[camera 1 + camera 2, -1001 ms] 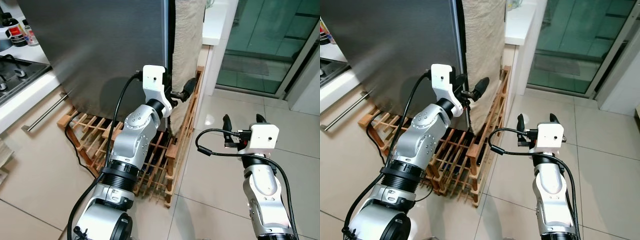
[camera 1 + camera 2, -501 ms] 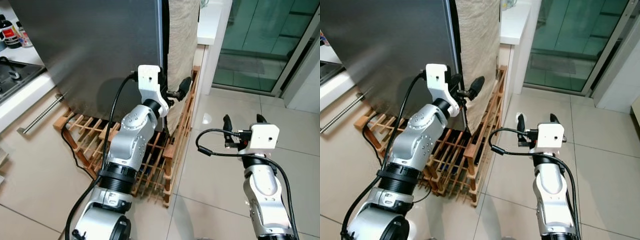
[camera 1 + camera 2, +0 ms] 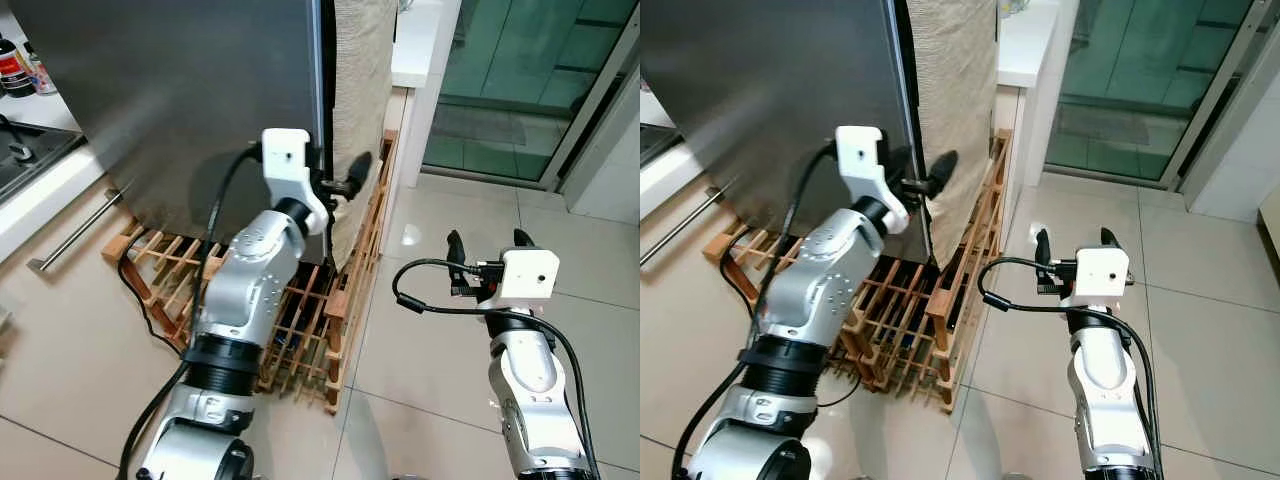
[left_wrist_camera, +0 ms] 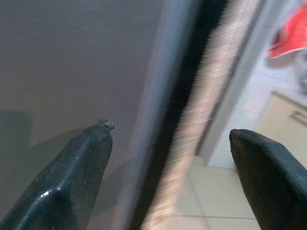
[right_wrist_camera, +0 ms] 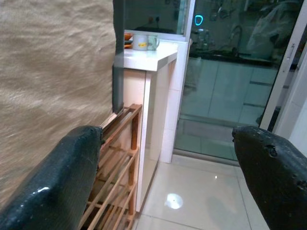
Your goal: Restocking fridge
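The left gripper (image 3: 338, 186) is raised to the fridge (image 3: 180, 90), its fingers (image 4: 72, 177) spread wide and holding nothing; they straddle the right edge of the grey door, one finger lying against the door face and the other out past the edge, before the beige cloth (image 3: 360, 90) that hangs down the fridge's side. In the left wrist view the dark seam at the door's edge runs between the two fingers, nearer the one on the door. Whether either finger actually presses the door cannot be told. The right gripper (image 3: 483, 243) hovers high over the tiled floor (image 3: 430, 330), well apart from the fridge, its fingers (image 5: 53, 182) also spread and empty, pointing toward the cloth and a white desk (image 5: 148, 55) with a mug (image 5: 141, 42) on it. A wooden rack (image 3: 310, 320) lies on the floor at the fridge's foot, under the left arm. To the robot's left is a desk (image 3: 40, 185) with a hob and small bottles (image 3: 12, 68) whose labels are too small to read. Green glass doors (image 3: 520, 80) stand beyond.
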Motion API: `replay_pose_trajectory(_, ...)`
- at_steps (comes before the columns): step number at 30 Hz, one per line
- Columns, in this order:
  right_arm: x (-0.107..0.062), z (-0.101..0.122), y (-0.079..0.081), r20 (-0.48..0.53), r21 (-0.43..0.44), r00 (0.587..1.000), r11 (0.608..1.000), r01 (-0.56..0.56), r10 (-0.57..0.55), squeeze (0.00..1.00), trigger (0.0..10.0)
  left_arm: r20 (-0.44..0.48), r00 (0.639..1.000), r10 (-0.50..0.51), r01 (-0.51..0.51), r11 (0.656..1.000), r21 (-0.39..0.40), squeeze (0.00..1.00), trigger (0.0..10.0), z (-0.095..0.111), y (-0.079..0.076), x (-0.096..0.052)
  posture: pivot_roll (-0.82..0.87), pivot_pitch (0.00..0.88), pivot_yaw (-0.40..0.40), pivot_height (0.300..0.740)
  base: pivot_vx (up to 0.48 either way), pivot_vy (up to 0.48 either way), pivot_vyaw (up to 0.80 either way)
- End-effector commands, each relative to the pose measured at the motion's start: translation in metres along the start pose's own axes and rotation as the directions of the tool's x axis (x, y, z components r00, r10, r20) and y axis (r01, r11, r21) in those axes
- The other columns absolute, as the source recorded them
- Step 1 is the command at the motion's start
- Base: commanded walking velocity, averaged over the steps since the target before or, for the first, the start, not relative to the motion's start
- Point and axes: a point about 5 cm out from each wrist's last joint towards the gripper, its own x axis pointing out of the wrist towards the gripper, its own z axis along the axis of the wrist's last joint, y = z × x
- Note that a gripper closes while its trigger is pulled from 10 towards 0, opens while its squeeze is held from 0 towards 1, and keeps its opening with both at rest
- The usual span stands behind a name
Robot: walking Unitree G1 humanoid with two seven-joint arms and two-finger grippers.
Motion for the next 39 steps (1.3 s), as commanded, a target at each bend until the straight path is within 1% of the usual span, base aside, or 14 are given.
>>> replay_pose_trajectory(1, 0.000, 0.000, 0.000, 0.000, -0.006, 1.000, 1.000, -0.002, 0.002, 0.00, 10.0, -0.013, 0.999, 0.030, -0.030, 1.000, 0.005, 0.00, 10.0, -0.001, 0.005, -0.003, -0.10, 0.000, 0.064, 0.740, 0.000, 0.000, 0.00)
replay_pose_trajectory(4, 0.000, 0.000, 0.001, -0.001, -0.006, 1.000, 1.000, -0.007, 0.007, 0.00, 10.0, -0.018, 0.999, 0.034, -0.034, 0.999, 0.003, 0.00, 10.0, -0.001, 0.005, -0.003, -0.09, 0.000, 0.062, 0.740, 0.000, 0.000, 0.00)
replay_pose_trajectory(6, 0.000, 0.000, 0.002, -0.002, -0.007, 1.000, 1.000, -0.014, 0.014, 0.00, 10.0, -0.032, 0.999, 0.042, -0.042, 0.999, 0.006, 0.00, 10.0, -0.002, 0.008, -0.008, -0.09, 0.000, 0.060, 0.740, 0.000, 0.000, 0.00)
replay_pose_trajectory(9, 0.000, 0.000, 0.002, -0.002, -0.007, 1.000, 1.000, -0.014, 0.014, 0.00, 10.0, -0.035, 0.998, 0.044, -0.044, 0.999, 0.006, 0.00, 10.0, -0.002, 0.008, -0.008, -0.09, 0.000, 0.060, 0.740, 0.000, 0.000, 0.00)
replay_pose_trajectory(13, 0.001, -0.001, 0.003, -0.004, -0.007, 1.000, 1.000, -0.020, 0.020, 0.00, 10.0, -0.035, 0.999, 0.010, -0.010, 1.000, 0.000, 0.00, 10.0, 0.000, 0.000, -0.008, -0.09, 0.000, 0.058, 0.740, 0.000, 0.000, 0.00)
replay_pose_trajectory(18, 0.001, -0.001, 0.002, -0.006, -0.008, 1.000, 1.000, -0.016, 0.016, 0.00, 10.0, -0.043, 0.999, -0.008, 0.008, 1.000, -0.002, 0.00, 10.0, -0.001, -0.004, -0.007, -0.09, 0.000, 0.057, 0.740, 0.000, 0.000, 0.00)
replay_pose_trajectory(21, 0.001, -0.001, 0.002, -0.005, -0.007, 1.000, 1.000, -0.017, 0.017, 0.00, 10.0, -0.051, 0.998, -0.030, 0.030, 1.000, -0.004, 0.00, 10.0, -0.002, -0.009, -0.002, -0.10, 0.000, 0.058, 0.740, 0.000, 0.000, 0.00)
replay_pose_trajectory(24, 0.003, 0.002, 0.004, 0.008, 0.001, 1.000, 1.000, -0.026, 0.026, 0.00, 10.0, -0.058, 0.998, -0.038, 0.038, 0.999, -0.006, 0.00, 10.0, -0.002, -0.011, 0.004, -0.10, 0.000, 0.061, 0.740, 0.000, 0.000, 0.00)
replay_pose_trajectory(26, 0.004, 0.003, 0.004, 0.011, 0.001, 1.000, 1.000, -0.027, 0.027, 0.00, 10.0, -0.060, 0.997, -0.039, 0.039, 0.999, -0.007, 0.00, 10.0, -0.002, -0.011, 0.005, -0.10, 0.000, 0.061, 0.740, 0.000, 0.000, 0.00)
replay_pose_trajectory(31, 0.004, 0.003, 0.003, 0.004, 0.014, 0.999, 0.999, -0.053, 0.052, 0.00, 10.0, -0.084, 0.994, -0.074, 0.072, 0.997, -0.026, 0.00, 10.0, -0.007, -0.020, 0.009, -0.11, 0.000, 0.060, 0.740, 0.000, 0.000, 0.00)
replay_pose_trajectory(34, 0.003, 0.003, 0.004, 0.002, 0.019, 0.997, 0.997, -0.072, 0.072, 0.00, 10.0, -0.082, 0.993, -0.080, 0.078, 0.997, -0.027, 0.00, 10.0, -0.006, -0.023, 0.011, -0.10, 0.000, 0.059, 0.740, 0.000, 0.000, 0.00)
replay_pose_trajectory(36, 0.003, 0.003, 0.005, -0.002, 0.030, 0.996, 0.996, -0.084, 0.084, 0.00, 10.0, -0.081, 0.993, -0.084, 0.082, 0.996, -0.028, 0.00, 10.0, -0.006, -0.024, 0.012, -0.10, 0.000, 0.059, 0.740, 0.000, 0.000, 0.00)
replay_pose_trajectory(39, 0.002, 0.000, 0.007, -0.023, 0.081, 0.994, 0.991, -0.104, 0.107, 0.00, 10.0, -0.079, 0.993, -0.094, 0.092, 0.995, -0.027, 0.00, 10.0, -0.005, -0.027, 0.015, -0.10, 0.000, 0.058, 0.740, 0.000, 0.000, 0.00)
